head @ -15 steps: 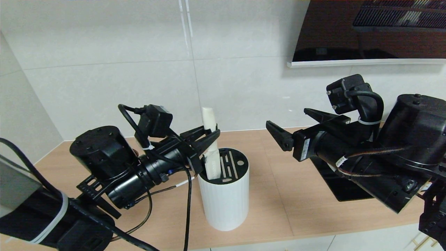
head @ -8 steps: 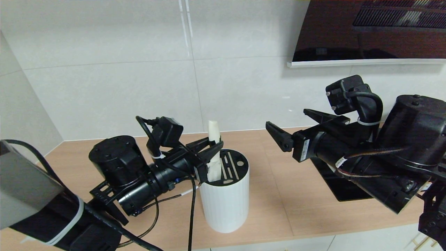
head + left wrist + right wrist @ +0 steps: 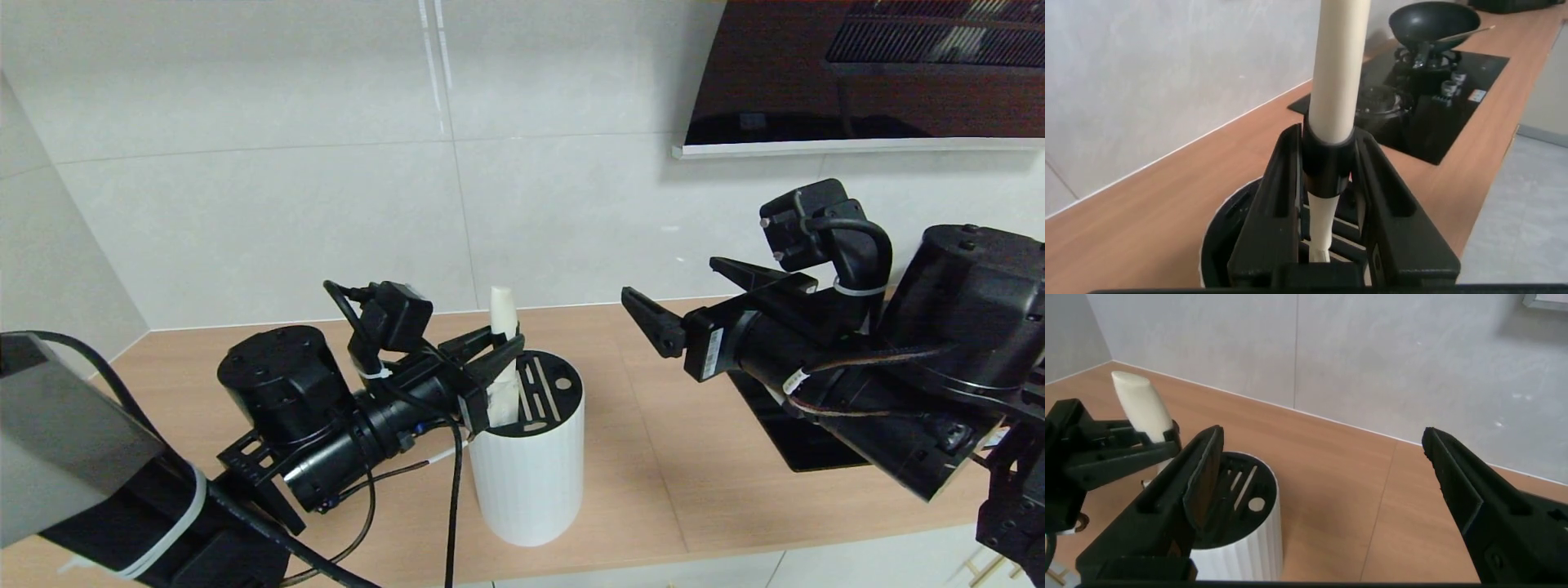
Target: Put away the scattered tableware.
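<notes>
left arm: low on the robot's left, forearm stretched level over the counter [image 3: 653, 482] toward the holder, wrist just beside its rim
left gripper [image 3: 500, 349]: fingers closed tight on both sides of the cream-handled utensil [image 3: 502, 309], gripping it partway down the handle; in the left wrist view the 2 fingers [image 3: 1282, 188] press on the shaft
right arm: raised on the robot's right, forearm pointing in toward the middle, above the counter and well apart from the holder
right gripper [image 3: 673, 282]: spread wide, 2 fingers far apart, nothing between them
utensil look: smooth cream handle with a rounded top, upright with a slight tilt; what is on the lower end, cannot tell
utensil place: lower end down in a slot on the holder's near-left side, handle top sticking up above the left gripper
holder [image 3: 531, 474]: white ribbed cylinder, black top with several narrow slots and 1 round hole, standing on the wooden counter near its front edge
cooktop [image 3: 775, 433]: black, set in the counter on the right, a dark wok [image 3: 1434, 20] on it
</notes>
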Available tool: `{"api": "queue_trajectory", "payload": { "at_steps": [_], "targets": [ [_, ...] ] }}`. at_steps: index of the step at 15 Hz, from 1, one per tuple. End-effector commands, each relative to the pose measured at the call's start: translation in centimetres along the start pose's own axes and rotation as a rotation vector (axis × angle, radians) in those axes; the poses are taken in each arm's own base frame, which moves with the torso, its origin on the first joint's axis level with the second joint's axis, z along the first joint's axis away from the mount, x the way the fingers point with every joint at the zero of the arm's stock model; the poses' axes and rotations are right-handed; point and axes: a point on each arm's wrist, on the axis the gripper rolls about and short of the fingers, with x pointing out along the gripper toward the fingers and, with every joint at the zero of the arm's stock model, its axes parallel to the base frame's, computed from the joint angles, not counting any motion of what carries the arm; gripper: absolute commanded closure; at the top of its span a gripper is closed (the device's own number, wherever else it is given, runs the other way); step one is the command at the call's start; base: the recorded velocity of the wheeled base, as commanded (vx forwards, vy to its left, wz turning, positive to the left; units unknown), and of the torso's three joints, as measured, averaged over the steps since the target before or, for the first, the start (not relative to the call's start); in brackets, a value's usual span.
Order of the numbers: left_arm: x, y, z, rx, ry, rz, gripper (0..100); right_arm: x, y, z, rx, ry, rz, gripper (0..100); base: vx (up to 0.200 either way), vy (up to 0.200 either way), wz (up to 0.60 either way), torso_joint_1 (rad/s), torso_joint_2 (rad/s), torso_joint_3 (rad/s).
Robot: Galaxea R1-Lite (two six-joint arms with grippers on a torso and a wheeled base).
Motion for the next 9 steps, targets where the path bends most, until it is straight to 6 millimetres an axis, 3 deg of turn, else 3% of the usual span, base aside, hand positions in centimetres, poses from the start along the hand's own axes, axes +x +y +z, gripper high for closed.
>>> {"api": "queue_trajectory", "payload": {
  "at_steps": [1,6,9],
  "targets": [
    [0.1,0.0,0.0,0.000,0.000,0.005,0,0.0,0.0,-0.1,-0.001,0.002,0.000,0,0.000,0.000,0.00,0.000,0.00,0.000],
    [-0.7,-1.5,2.4,0.016,-0.069,-0.034,0,0.1,0.0,-0.1,-0.002,0.003,0.000,0,0.000,0.000,0.00,0.000,0.00,0.000],
    [-0.9,-1.7,2.7,0.016,-0.070,-0.039,0,0.1,0.0,-0.1,-0.001,0.002,-0.001,0,0.000,0.000,0.00,0.000,0.00,0.000]
  ]
}}
